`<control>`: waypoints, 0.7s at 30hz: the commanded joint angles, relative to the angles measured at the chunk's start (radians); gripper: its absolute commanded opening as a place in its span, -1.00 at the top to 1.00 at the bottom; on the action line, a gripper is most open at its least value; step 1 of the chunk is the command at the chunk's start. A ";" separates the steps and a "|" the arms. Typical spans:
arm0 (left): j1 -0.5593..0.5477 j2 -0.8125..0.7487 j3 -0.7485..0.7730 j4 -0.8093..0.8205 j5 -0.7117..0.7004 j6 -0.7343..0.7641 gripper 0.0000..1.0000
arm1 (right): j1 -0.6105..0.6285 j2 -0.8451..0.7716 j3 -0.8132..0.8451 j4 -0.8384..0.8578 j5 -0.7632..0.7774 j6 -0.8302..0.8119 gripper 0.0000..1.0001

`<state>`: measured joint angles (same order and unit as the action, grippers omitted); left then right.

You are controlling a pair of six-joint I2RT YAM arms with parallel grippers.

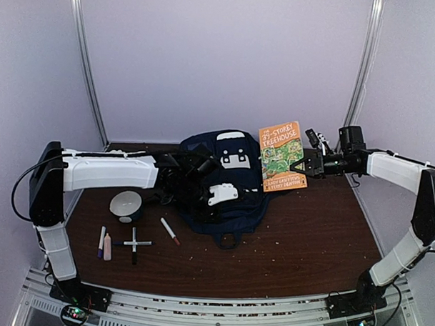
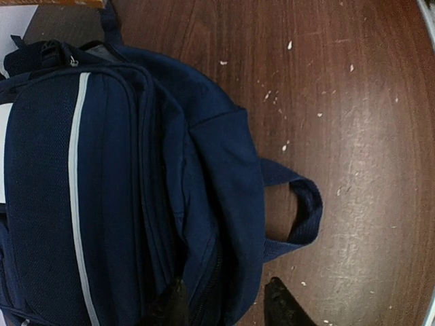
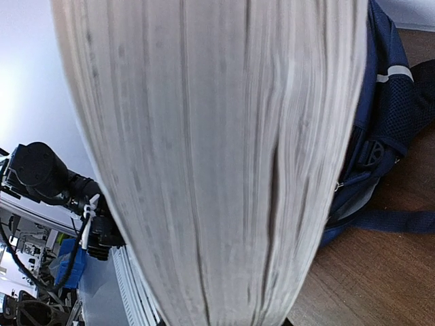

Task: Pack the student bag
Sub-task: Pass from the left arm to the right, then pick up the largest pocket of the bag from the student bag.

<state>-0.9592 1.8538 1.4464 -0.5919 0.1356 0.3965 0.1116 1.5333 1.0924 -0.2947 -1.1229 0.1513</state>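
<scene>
- The bag (image 1: 237, 206) is laid mid-table; the book (image 1: 282, 157) is pinched upright by the right gripper (image 1: 303, 164) at its 2 o'clock.
- Fingers of the left gripper (image 2: 228, 302) are spread astride the bag's edge; its mouth should be held wide for the book.

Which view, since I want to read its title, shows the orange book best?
The top external view: the orange book faces the camera, cover and title visible, held by the right gripper. The right wrist view shows only its page edges, close up. The left wrist view shows mainly the student bag.
</scene>
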 commanded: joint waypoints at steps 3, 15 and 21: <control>-0.021 0.059 0.082 -0.036 -0.225 0.083 0.47 | -0.002 -0.038 0.010 0.068 -0.078 -0.027 1.00; -0.036 0.089 0.084 -0.037 -0.235 0.174 0.29 | -0.006 -0.019 0.018 0.062 -0.096 -0.024 1.00; -0.048 0.092 0.065 -0.044 -0.224 0.202 0.20 | -0.008 -0.016 0.018 0.062 -0.098 -0.020 1.00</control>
<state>-0.9951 1.9392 1.5162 -0.6327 -0.0898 0.5606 0.1108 1.5330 1.0924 -0.2924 -1.1713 0.1410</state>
